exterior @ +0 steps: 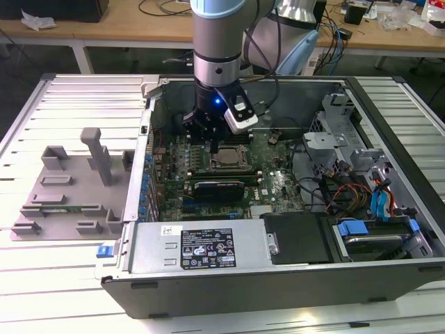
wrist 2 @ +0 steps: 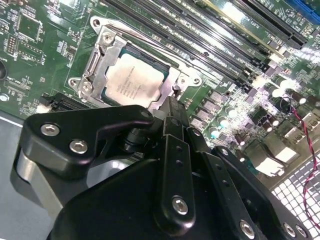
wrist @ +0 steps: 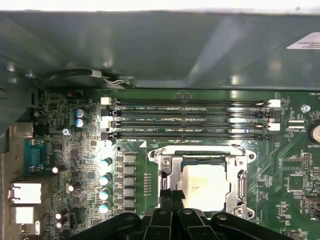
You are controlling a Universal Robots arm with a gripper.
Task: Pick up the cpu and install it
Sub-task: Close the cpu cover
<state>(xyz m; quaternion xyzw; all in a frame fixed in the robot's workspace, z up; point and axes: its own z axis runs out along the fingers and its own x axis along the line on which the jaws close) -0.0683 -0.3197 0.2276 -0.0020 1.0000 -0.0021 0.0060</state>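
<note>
The cpu [exterior: 226, 161] [wrist 2: 135, 80] [wrist: 205, 187], a flat square chip with a silver-white top, lies flat inside the metal socket frame [wrist 2: 107, 45] [wrist: 167, 165] on the green motherboard [exterior: 278, 184] of an open computer case. My gripper [exterior: 208, 139] [wrist 2: 172, 104] [wrist: 171, 196] hangs just above the board at the socket's edge, beside the chip. Its black fingertips stand together, shut, with nothing between them. They do not touch the chip's top.
Memory slots [wrist: 190, 117] run along one side of the socket. A long black card [exterior: 219, 188] lies just past it. The case walls [exterior: 149, 139] ring the board, with a power supply [exterior: 201, 247] in front and cables [exterior: 341, 195] on the exterior view's right. A grey fixture [exterior: 69, 188] sits outside.
</note>
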